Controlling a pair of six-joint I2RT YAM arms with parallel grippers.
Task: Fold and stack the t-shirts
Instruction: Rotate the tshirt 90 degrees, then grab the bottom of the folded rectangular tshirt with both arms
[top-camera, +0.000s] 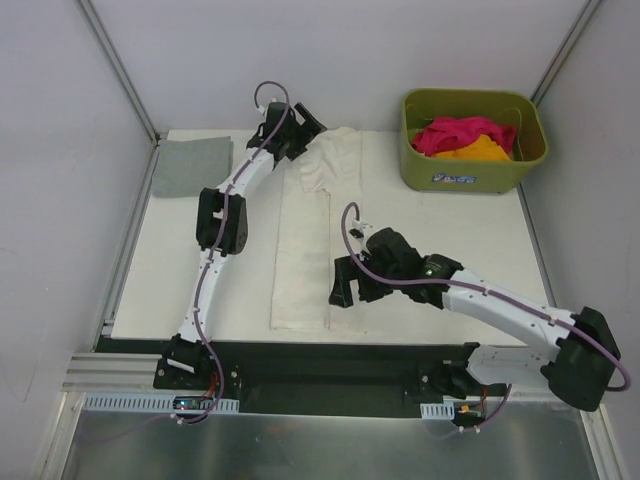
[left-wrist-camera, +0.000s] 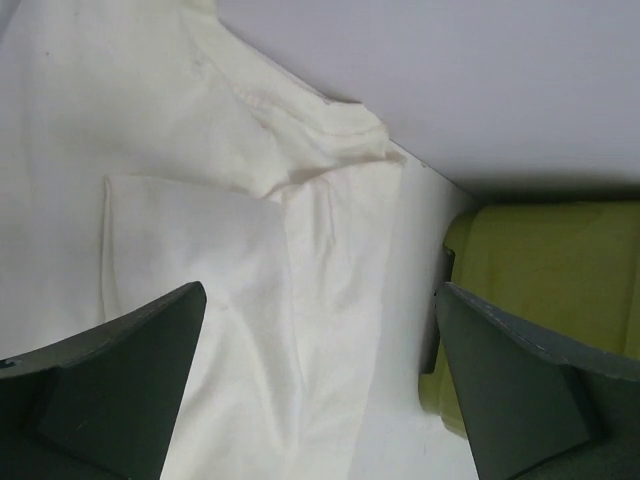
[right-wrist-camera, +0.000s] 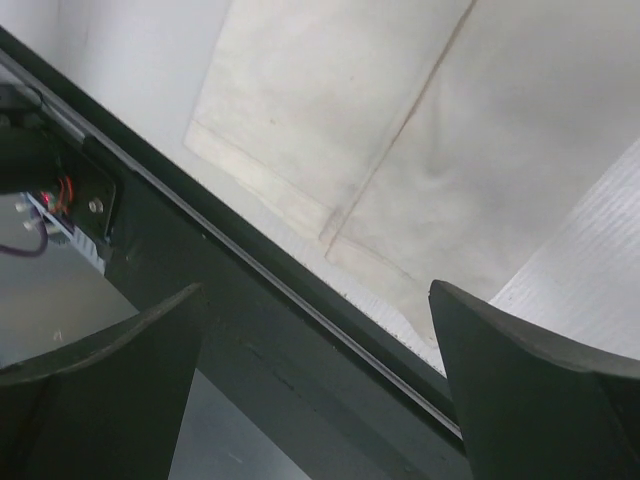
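A large cream-white t-shirt (top-camera: 303, 250) lies on the table folded into a long narrow strip, with its sleeves bunched at the far end (left-wrist-camera: 330, 140). My left gripper (top-camera: 316, 127) hovers open over that far end, nothing between its fingers (left-wrist-camera: 120, 380). My right gripper (top-camera: 350, 288) is open beside the strip's near right edge, above the hem (right-wrist-camera: 330, 200) and the table's front edge. A folded grey t-shirt (top-camera: 192, 165) lies at the far left. Magenta-pink (top-camera: 460, 132) and orange (top-camera: 478, 150) t-shirts sit crumpled in the basket.
The olive-green basket (top-camera: 470, 172) stands at the far right corner, and its wall (left-wrist-camera: 560, 270) shows just right of my left gripper. A black rail (right-wrist-camera: 250, 330) runs along the table's near edge. Grey walls enclose the table on three sides.
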